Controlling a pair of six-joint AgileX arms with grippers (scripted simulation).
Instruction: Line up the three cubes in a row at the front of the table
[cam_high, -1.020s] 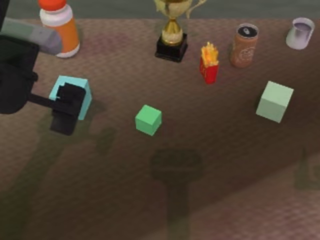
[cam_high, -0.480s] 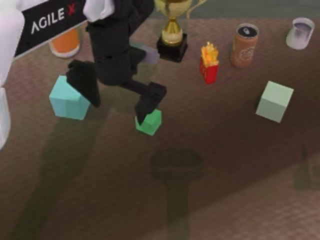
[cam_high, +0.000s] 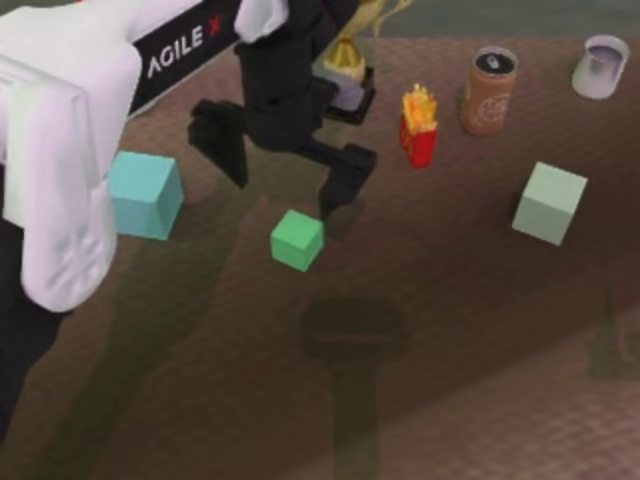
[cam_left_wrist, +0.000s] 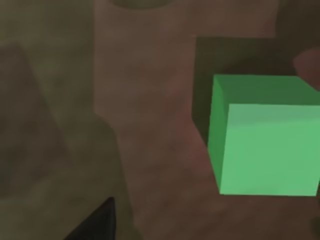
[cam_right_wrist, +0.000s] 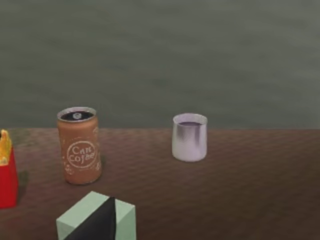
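The surface (cam_high: 480, 330) looks like brown woven cloth, matt with faint reddish patches. All three cubes are smooth and matt: cyan (cam_high: 145, 194), bright green (cam_high: 297, 239), mint (cam_high: 549, 203). The trophy (cam_high: 350, 50) shines like polished gold metal. The cup (cam_right_wrist: 189, 136) looks like brushed metal; the can (cam_right_wrist: 79, 145) has a matt brown label.

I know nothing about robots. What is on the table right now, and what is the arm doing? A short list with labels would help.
Cubes: light-blue cube at left, bright-green cube in the middle, mint-green cube at right; not lined up yet
Left gripper: open, above the table just behind the bright-green cube, holding nothing
Right arm: not seen from above
Other items at the back: trophy, fries box, coffee can, metal cup
Table: brown, woven look
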